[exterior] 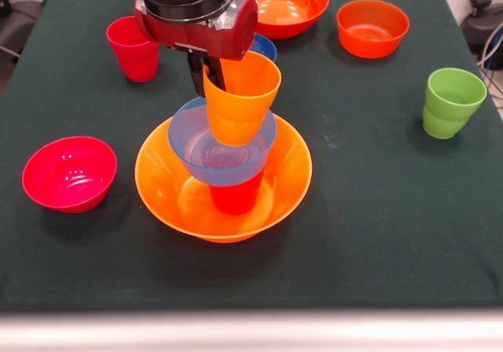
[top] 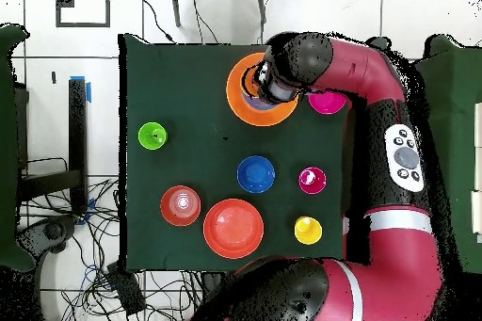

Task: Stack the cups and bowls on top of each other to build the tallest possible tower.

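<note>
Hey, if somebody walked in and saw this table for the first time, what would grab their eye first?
Probably the half-built tower near the table's middle: a large orange bowl, a red cup standing in it, and a light blue bowl on that. The gripper holds an orange cup, tilted, over the blue bowl.

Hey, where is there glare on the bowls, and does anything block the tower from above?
Front view: white glare spots sit on the big red-orange bowl at the back and faint sheen on the light blue bowl; soft shadows fall under the magenta bowl. Overhead view: the arm covers most of the tower, hiding the claw.
</note>
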Controlling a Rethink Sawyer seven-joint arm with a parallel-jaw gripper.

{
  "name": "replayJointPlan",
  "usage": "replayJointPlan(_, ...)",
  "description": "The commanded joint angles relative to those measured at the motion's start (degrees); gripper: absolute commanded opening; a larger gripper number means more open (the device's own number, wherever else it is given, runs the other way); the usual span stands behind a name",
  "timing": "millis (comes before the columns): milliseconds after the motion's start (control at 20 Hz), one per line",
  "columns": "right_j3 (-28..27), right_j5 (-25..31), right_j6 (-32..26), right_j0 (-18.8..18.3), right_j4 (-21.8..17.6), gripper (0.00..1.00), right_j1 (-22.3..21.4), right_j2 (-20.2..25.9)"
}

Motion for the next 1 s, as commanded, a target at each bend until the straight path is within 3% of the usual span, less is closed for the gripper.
replayJointPlan(50, -1.4, -2.1, -14.6, 0.2, -5.1, 0.00, 2.5, 3.8)
replayJointPlan(1000, -2.2, -2.1, -14.6, 0.0, -5.5, 0.00, 2.9, 4.0)
